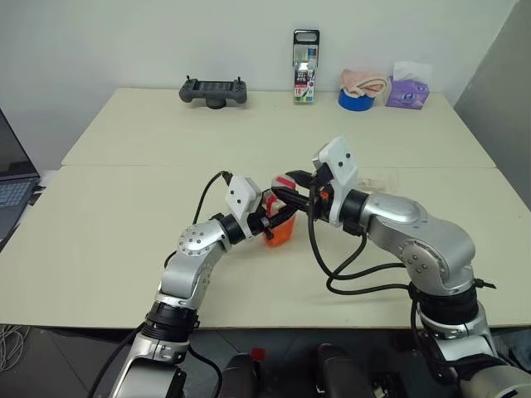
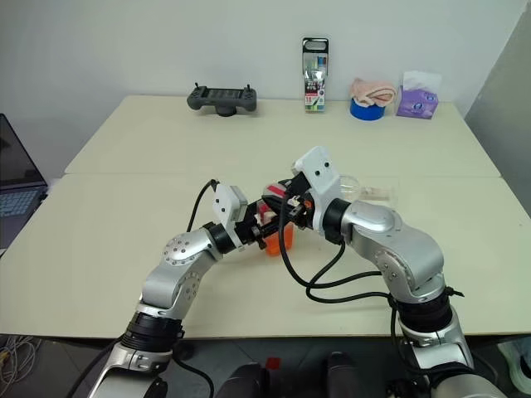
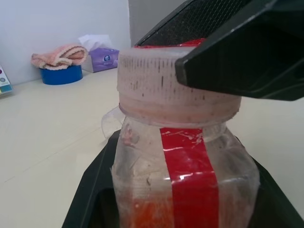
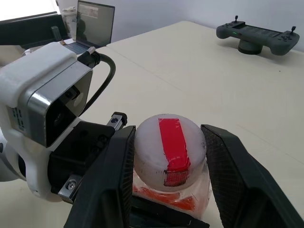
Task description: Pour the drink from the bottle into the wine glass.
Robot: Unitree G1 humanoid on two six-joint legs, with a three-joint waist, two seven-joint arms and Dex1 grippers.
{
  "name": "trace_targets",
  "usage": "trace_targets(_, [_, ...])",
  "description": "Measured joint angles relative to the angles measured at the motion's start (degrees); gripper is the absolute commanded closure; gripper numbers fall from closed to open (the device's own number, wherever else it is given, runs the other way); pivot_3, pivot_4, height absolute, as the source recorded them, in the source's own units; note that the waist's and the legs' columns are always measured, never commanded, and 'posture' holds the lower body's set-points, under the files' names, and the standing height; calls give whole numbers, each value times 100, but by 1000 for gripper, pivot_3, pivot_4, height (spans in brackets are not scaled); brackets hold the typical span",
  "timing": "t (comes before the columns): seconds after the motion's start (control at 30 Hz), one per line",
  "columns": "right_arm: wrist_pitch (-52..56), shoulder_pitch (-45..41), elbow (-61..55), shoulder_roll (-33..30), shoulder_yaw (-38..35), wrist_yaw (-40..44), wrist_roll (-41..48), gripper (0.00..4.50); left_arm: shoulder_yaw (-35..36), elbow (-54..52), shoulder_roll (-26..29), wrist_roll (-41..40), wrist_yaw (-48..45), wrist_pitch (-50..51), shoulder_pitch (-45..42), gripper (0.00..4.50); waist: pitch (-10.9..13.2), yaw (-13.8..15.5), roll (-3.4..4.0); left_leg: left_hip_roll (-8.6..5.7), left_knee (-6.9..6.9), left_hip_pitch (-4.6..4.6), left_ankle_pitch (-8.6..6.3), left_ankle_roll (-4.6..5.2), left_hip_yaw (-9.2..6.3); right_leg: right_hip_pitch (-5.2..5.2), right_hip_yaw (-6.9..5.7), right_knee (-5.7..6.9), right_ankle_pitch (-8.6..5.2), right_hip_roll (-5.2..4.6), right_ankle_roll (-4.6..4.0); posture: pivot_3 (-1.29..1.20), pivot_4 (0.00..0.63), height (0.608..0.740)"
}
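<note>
A small clear bottle (image 1: 280, 230) with a red label strip stands above the middle of the table, and the orange-red drink (image 3: 152, 213) fills its lower part. My left gripper (image 1: 270, 222) is shut on the bottle's body from the left. The right gripper (image 4: 170, 130) reaches in from the right, and its black fingers (image 4: 114, 175) press both sides of the red-and-white cap (image 4: 170, 142). The clear wine glass (image 2: 377, 192) sits on the table just behind my right forearm, partly hidden by it.
Along the table's far edge are a grey game controller (image 1: 213, 91), an upright marker box (image 1: 304, 55), a blue bowl with a pink cloth (image 1: 358, 89) and a purple tissue box (image 1: 406, 89). An open laptop (image 1: 12, 189) sits at the left.
</note>
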Motion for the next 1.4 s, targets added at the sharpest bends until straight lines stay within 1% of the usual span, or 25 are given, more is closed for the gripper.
trace_targets(0.03, [-75, -11, 43, -134, 7, 249, 68, 2689, -10, -5, 22, -12, -69, 19, -11, 2616, 0, -1, 0, -2, 0, -1, 0, 0, 1, 0, 0, -2, 0, 0, 0, 0, 150, 740])
trace_targets(0.07, [-30, -18, 95, -563, -179, 861, 437, 2689, -97, -123, 84, -77, -307, 101, -15, 2626, 3, 8, 1, -3, 1, -7, 0, 1, 1, 1, -1, -9, 0, -1, 0, 0, 150, 740])
trace_targets(0.13, [62, -81, 144, -1228, -462, 1890, 970, 2689, -280, -403, 149, -289, -680, 231, -14, 2631, 11, 49, 5, -8, 4, -15, -3, 5, -5, 7, -8, -26, 0, -5, 0, 0, 150, 740])
trace_targets(0.17, [13, -280, 302, -1533, -523, 2530, 1135, 2689, -329, -592, 158, -475, -862, 360, -23, 2631, 12, 44, 6, -8, 4, -15, -5, 9, 4, 6, -1, -31, 1, -7, 1, 0, 150, 740])
trace_targets(0.2, [-169, -603, 577, -1736, -459, 3122, 1121, 2689, -328, -701, 198, -684, -973, 526, -118, 2634, 13, 14, 6, -8, 4, -12, -7, 12, 8, 8, 1, -29, 1, -6, 2, 0, 150, 740])
trace_targets(0.3, [-952, -1270, 1291, -2076, -132, 4540, 878, 2689, -292, -1120, 514, -1127, -1194, 1106, -415, 2655, 12, -94, 9, 12, -9, 11, -8, 14, 13, 9, 0, -20, -14, 11, 24, 0, 150, 740])
trace_targets(0.33, [-1136, -1363, 1402, -2141, -53, 4859, 828, 2689, -294, -1253, 566, -1199, -1262, 1267, -410, 2658, 12, -103, 9, 18, -9, 13, -9, 15, 8, 9, -1, -16, -14, 21, 24, 0, 150, 740])
trace_targets(0.4, [-1466, -1416, 1641, -2161, 78, 5319, 690, 2689, -319, -1389, 635, -1290, -1324, 1510, -363, 2658, 12, -107, 9, 33, -8, 10, -9, 15, 2, 8, -4, -13, -14, 36, 23, 0, 150, 740])
trace_targets(0.47, [-1658, -1415, 1815, -2133, 170, 5513, 592, 2689, -346, -1410, 650, -1286, -1324, 1623, -314, 2658, 15, -104, 11, 32, -2, 3, -8, 14, 2, 0, -2, -6, -13, 36, 22, 0, 150, 740])
trace_targets(0.53, [-1756, -1504, 1968, -2142, 239, 5666, 492, 1973, -365, -1395, 621, -1231, -1303, 1623, -312, 2659, 16, -94, 11, 26, 3, 3, -8, 13, 4, 1, 3, -6, -2, 31, 3, 0, 150, 740])
trace_targets(0.57, [-1757, -1535, 1983, -2168, 263, 5722, 455, 1723, -364, -1366, 572, -1228, -1281, 1609, -321, 2659, 16, -85, 11, 24, 4, 3, -8, 13, 4, 2, 3, -7, -2, 28, 3, 0, 150, 740])
trace_targets(0.67, [-1750, -1551, 1994, -2217, 268, 5768, 437, 781, -364, -1181, 472, -1091, -1246, 1467, -373, 2663, 16, -39, 11, 15, 7, 3, -7, 12, 5, 4, 4, -11, -2, 18, 3, 0, 150, 740])
trace_targets(0.7, [-1754, -1535, 1992, -2228, 262, 5767, 421, 361, -364, -1073, 420, -1025, -1228, 1388, -390, 2668, 16, -23, 11, 14, 7, 2, -7, 12, 5, 4, 4, -12, -2, 16, 3, 0, 150, 740])
trace_targets(0.73, [-1760, -1513, 1984, -2228, 254, 5760, 402, 57, -364, -1000, 369, -981, -1190, 1324, -402, 2671, 16, -9, 11, 13, 7, 0, -7, 12, 5, 3, 4, -14, -1, 15, 2, 0, 150, 740])
trace_targets(0.77, [-1785, -1462, 1952, -2231, 226, 5720, 383, 0, -364, -901, 308, -918, -1158, 1243, -430, 2676, 16, 6, 11, 12, 7, -1, -7, 12, 5, 3, 3, -15, 1, 12, -2, 0, 150, 740])
trace_targets(0.9, [-1898, -1230, 1714, -2215, 68, 5290, 246, 0, -370, -576, 139, -736, -1137, 948, -558, 2677, 16, 27, 11, 2, 5, -8, -7, 11, 6, 1, 2, -19, 3, -2, -4, 0, 150, 740])
trace_targets(1.03, [-1142, -636, 918, -1962, -447, 3942, 400, 0, -256, -257, 91, -651, -1024, 699, -742, 2680, 16, 37, 11, 2, 2, -11, -7, 10, 6, -3, 4, -19, 4, -5, -5, 0, 150, 740])
trace_targets(1.17, [-209, -88, -157, -1453, -901, 2378, 598, 0, -200, 33, -24, -573, -1043, 346, -833, 2680, 16, 38, 11, 2, 3, -12, -7, 9, 2, -2, 2, -17, 4, -6, -5, 0, 150, 740])
trace_targets(1.33, [719, 207, -1129, -445, -1371, 617, 919, 0, -208, 271, -118, -487, -1066, 105, -977, 2680, 16, 31, 11, 1, 5, -10, -6, 9, 4, -1, 3, -14, 3, -4, -4, 0, 150, 740])
trace_targets(1.4, [1088, 248, -1485, 106, -1588, -200, 930, 0, -206, 351, -139, -483, -1095, 37, -976, 2680, 16, 28, 12, 1, 5, -9, -6, 9, 4, -3, 5, -8, 3, -2, -4, 0, 150, 740])
